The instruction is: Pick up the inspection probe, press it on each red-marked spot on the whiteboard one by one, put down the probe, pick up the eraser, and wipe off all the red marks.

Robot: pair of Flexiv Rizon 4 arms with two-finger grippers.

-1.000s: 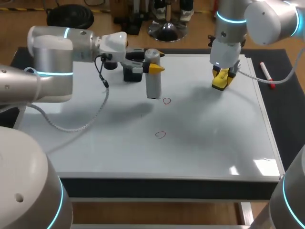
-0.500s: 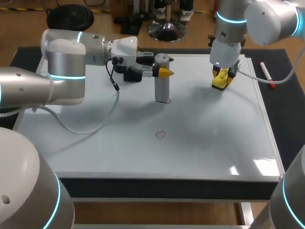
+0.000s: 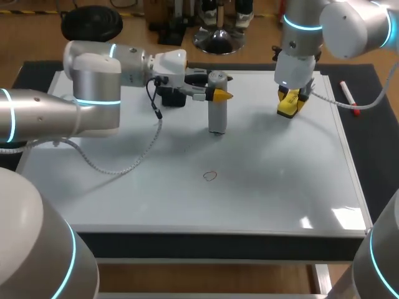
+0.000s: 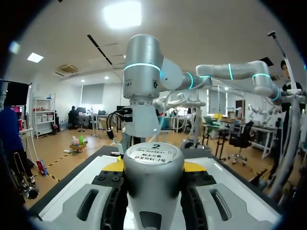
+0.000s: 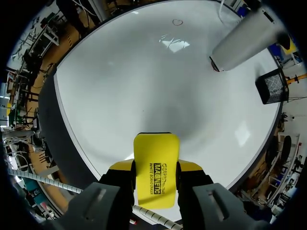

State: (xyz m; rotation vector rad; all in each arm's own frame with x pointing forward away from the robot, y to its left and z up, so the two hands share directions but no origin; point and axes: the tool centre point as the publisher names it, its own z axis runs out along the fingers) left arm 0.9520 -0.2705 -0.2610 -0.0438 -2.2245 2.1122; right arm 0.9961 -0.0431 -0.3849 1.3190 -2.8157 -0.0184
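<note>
My left gripper [image 3: 216, 88] is shut on the grey cylindrical probe [image 3: 216, 116], which stands upright with its lower end on the whiteboard [image 3: 280, 180]. One red circle [image 3: 211, 176] shows nearer the front; the spot under the probe is hidden. In the left wrist view the probe [image 4: 153, 179] fills the space between the left gripper [image 4: 153, 167] fingers. My right gripper [image 3: 290, 101] is at the board's back right, shut on the yellow eraser [image 3: 288, 110]. From the right wrist, the eraser [image 5: 154, 148] sits in the right gripper [image 5: 154, 167], with the probe [image 5: 244, 40] and red circle [image 5: 178, 22] ahead.
A black stand [image 3: 172, 97] sits on the board just behind the left gripper, also seen as the black stand [image 5: 272, 86] from the right wrist. A red marker pen [image 3: 348, 97] lies on the dark mat to the right of the board.
The left arm carried the probe to the right and set its end down on the upper red circle, which is now covered. The right arm has kept still.
</note>
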